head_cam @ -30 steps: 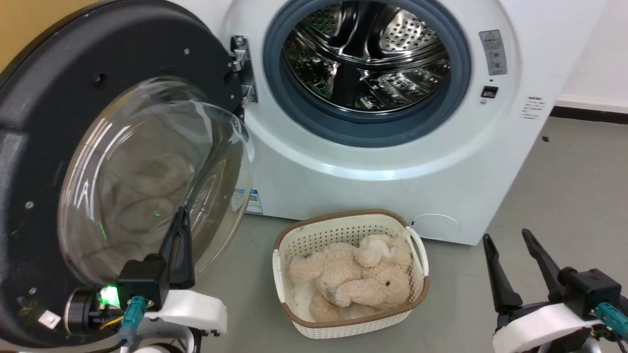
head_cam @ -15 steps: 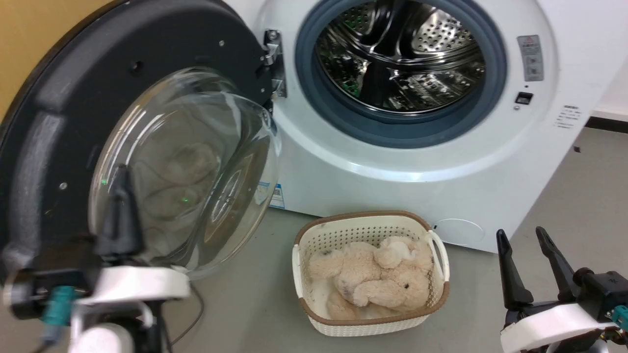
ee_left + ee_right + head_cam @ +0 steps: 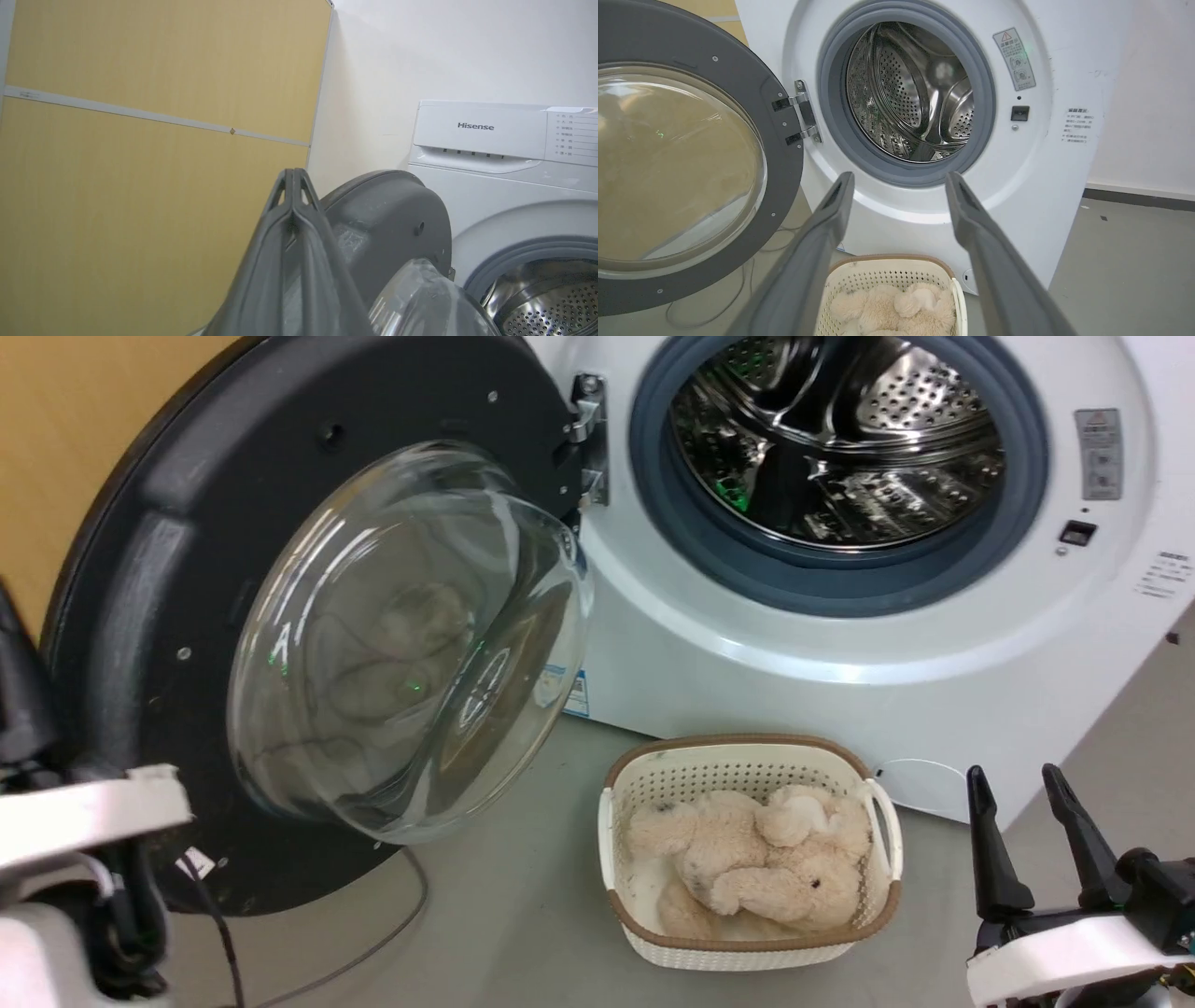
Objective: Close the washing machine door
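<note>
Against yellow panelling (image 3: pixel 140 186), the washing machine door (image 3: pixel 308 616) was judged stiff, pushable at its rim; left tool (image 3: pixel 293 173) clenched, right tool (image 3: pixel 1013 771) released.

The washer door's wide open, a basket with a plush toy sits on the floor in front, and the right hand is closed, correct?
No, the right hand is open: the right wrist view shows its two fingers spread apart. The washing machine door is wide open, and the basket with the plush toy sits on the floor in front.
</note>
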Controlling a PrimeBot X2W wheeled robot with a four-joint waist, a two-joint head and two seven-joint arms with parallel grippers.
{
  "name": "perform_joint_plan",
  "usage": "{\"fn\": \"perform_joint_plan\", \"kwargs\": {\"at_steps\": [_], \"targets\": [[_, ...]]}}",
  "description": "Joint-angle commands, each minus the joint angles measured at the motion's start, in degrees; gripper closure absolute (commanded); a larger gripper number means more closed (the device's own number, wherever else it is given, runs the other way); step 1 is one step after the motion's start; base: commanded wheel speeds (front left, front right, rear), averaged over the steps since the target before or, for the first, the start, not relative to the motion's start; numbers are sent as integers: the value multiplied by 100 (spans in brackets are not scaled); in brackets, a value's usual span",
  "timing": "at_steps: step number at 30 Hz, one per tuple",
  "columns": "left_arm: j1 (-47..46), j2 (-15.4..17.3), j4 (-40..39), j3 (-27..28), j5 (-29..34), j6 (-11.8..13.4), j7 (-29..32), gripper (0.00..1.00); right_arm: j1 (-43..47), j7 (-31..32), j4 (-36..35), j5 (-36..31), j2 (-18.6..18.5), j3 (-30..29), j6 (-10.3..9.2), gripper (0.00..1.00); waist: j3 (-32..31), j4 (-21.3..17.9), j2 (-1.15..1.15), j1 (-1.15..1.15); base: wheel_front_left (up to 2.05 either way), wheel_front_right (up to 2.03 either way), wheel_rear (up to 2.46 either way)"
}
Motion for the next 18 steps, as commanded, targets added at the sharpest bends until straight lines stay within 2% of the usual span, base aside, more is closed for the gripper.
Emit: {"fn": "perform_joint_plan", "kwargs": {"at_steps": [1, 6, 10, 18], "targets": [[-96, -2, 3, 74, -42, -25, -43, 100, 15, -52, -20, 82, 11, -13, 2, 0, 12, 38, 0, 0, 0, 0, 0], [-393, 87, 565, 513, -432, -145, -102, 100, 12, -111, -14, 154, 12, -49, 3, 0, 29, 178, 0, 0, 0, 0, 0], [-632, 297, 1187, 709, -898, -197, -69, 100, 20, -159, -5, 211, 13, -91, 3, 0, 45, 288, 0, 0, 0, 0, 0], [-1355, 742, 2569, 1117, -2161, -254, 793, 100, -1, -255, -2, 294, 15, -167, 3, 0, 116, 500, 0, 0, 0, 0, 0]]}}
